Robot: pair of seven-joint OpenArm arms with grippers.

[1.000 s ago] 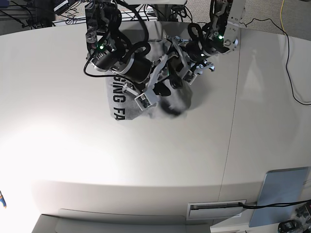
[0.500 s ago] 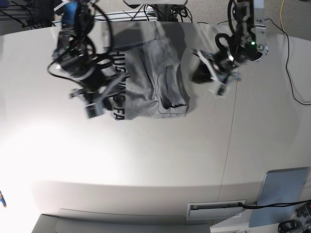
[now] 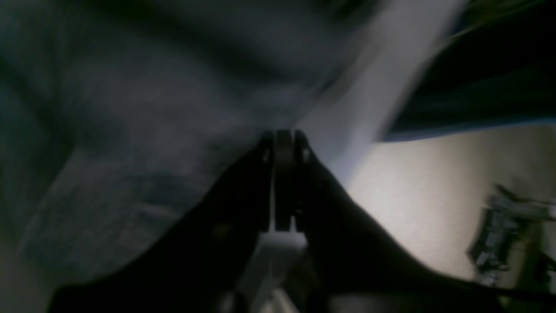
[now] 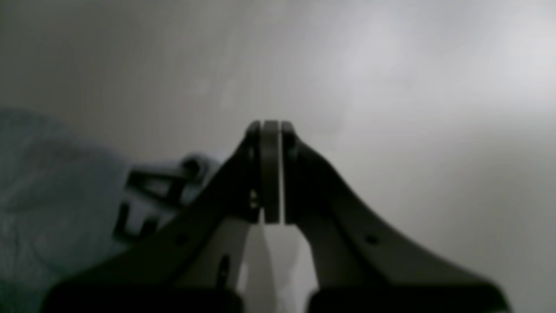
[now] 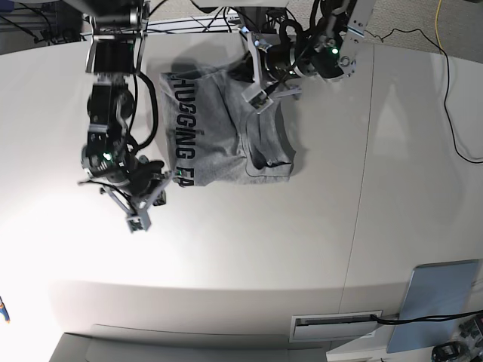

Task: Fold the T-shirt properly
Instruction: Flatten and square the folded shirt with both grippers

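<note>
Arms moved apart, T-shirt (image 5: 226,128) apparently released

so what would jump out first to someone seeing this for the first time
The grey T-shirt lies partly folded at the far middle of the white table, with bold black capital lettering running down its left edge in the base view. The two black arms frame it: the right gripper shut over bare table beside the lettering, the left gripper shut at the shirt's far right part. A pale blue panel sits at the near right corner.
</note>
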